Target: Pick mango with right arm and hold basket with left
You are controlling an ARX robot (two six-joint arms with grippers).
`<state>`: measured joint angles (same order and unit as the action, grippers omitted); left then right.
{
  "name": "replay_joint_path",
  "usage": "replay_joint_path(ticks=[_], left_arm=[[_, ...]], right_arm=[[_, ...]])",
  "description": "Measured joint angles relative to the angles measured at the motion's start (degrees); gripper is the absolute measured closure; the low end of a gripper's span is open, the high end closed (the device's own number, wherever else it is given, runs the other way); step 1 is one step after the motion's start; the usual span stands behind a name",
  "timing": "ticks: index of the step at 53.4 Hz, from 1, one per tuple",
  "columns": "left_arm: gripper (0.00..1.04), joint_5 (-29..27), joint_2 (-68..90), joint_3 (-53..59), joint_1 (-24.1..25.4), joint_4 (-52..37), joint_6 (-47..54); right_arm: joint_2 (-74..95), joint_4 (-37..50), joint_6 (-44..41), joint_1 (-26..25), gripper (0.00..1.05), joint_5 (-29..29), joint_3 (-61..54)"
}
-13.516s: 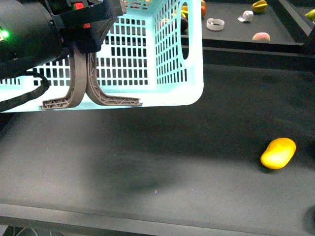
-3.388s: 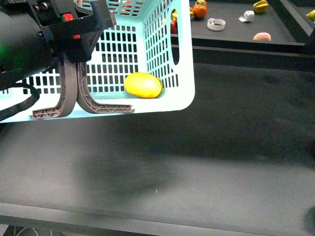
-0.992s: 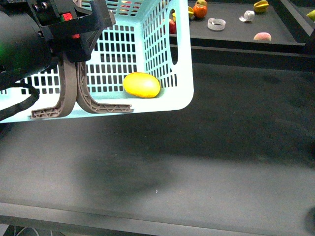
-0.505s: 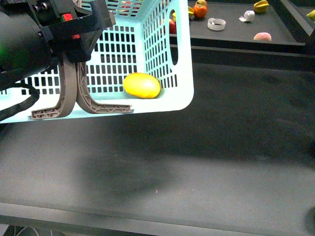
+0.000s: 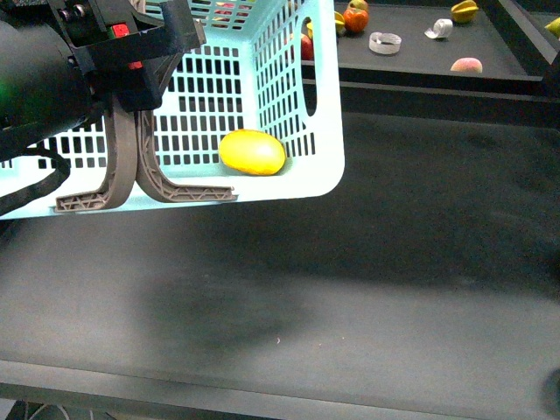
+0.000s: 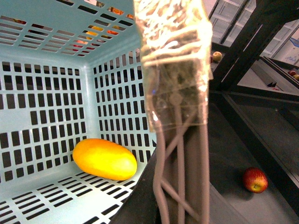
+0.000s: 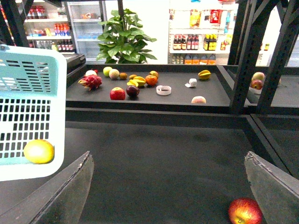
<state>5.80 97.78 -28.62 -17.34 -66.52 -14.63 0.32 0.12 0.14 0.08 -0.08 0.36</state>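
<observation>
The turquoise basket [image 5: 289, 105] is hanging tilted above the dark table [image 5: 394, 262], its two grey-brown handles [image 5: 131, 166] being gripped together by the left gripper [image 5: 122, 66], which is clenched on them. The right gripper [image 7: 168, 186] is sitting released and empty, its two fingers [image 7: 65, 196] spread wide over the table, well apart from the basket. The mango [image 5: 252, 152] is lying inside the basket on its floor, close to the slotted corner, while a red apple [image 7: 244, 211] is resting on the table near the right gripper.
</observation>
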Motion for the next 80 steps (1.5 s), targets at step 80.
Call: replay_joint_path(ticks=[80], left_arm=[[0.99,-29.4,31.5,-50.1,11.4,39.3,-58.3]], right_arm=[[-0.1,0.0,0.0,0.0,0.08,0.0,0.0]])
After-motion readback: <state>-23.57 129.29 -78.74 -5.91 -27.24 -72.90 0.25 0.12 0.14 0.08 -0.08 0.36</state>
